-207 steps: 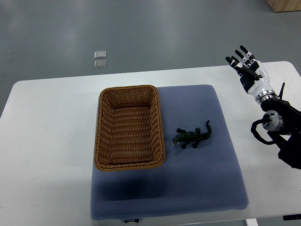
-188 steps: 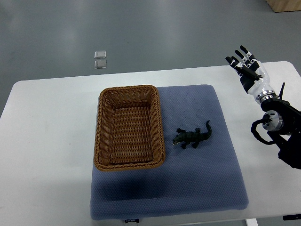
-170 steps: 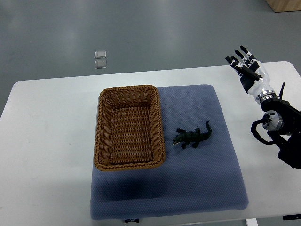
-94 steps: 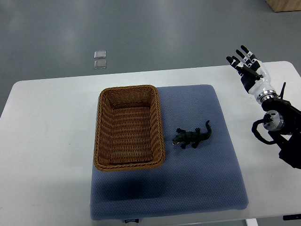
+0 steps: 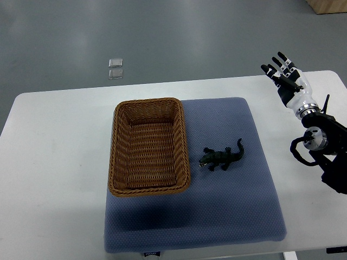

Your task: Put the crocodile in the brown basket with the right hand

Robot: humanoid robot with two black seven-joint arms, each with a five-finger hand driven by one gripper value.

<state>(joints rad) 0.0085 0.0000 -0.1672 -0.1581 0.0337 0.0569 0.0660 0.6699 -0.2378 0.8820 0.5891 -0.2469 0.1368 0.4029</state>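
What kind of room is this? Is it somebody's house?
Probably a robot lab or test room, not a house. A robot hand is at a plain white table, a toy crocodile and a brown basket are set out on a blue mat, and the floor is bare grey.

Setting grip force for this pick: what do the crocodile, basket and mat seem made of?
Crocodile: probably moulded plastic or rubber; dark green, faint sheen, bumpy skin.
Basket: woven wicker or rattan, possibly imitation; brown, matte, visible horizontal strands.
Mat: fabric-covered padding, it seems; blue-grey, matte, fine dotted texture, rounded edges.
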